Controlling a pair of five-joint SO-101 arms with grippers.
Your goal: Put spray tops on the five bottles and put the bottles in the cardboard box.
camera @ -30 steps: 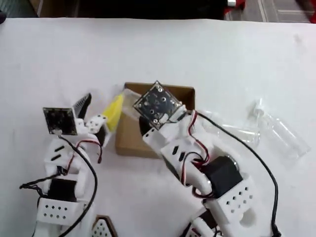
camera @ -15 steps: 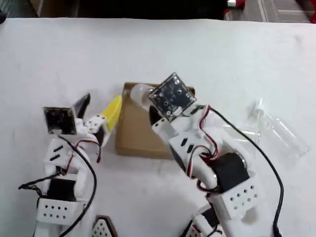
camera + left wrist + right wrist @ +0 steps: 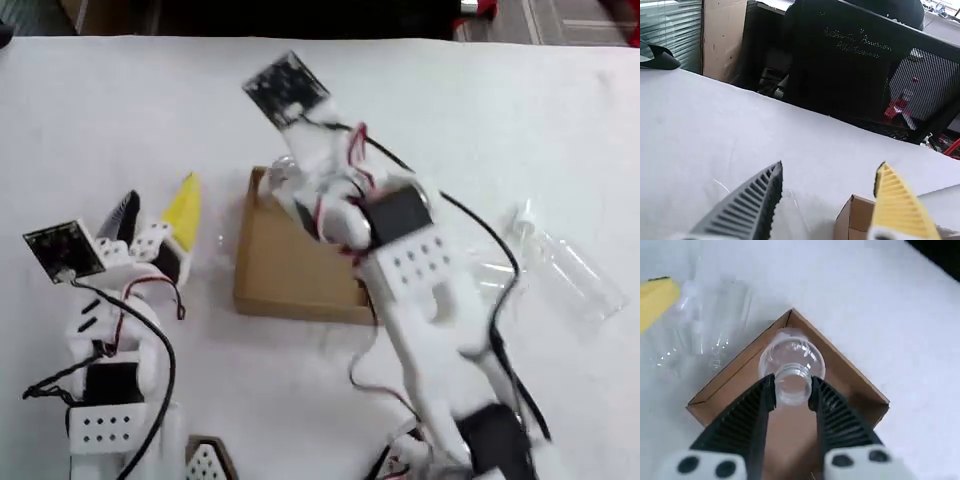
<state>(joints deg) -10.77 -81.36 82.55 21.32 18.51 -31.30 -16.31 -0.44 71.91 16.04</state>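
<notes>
On the white desk (image 3: 520, 110)
Cardboard box (image 3: 285, 275) sits mid-desk; a clear bottle (image 3: 575, 270) lies on its side, off right.

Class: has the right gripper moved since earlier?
Yes. The right gripper, shut on the clear plastic bottle, swung toward the far left corner of the brown cardboard box.

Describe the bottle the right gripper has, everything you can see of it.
The bottle is clear, glossy plastic with a rounded body and a short neck, open at the top: no spray top on it. The right gripper is shut on the neck, clamping it from both sides. The bottle hangs body-down over a corner of the cardboard box, inside its walls. Whether its base touches the box floor cannot be told.
</notes>
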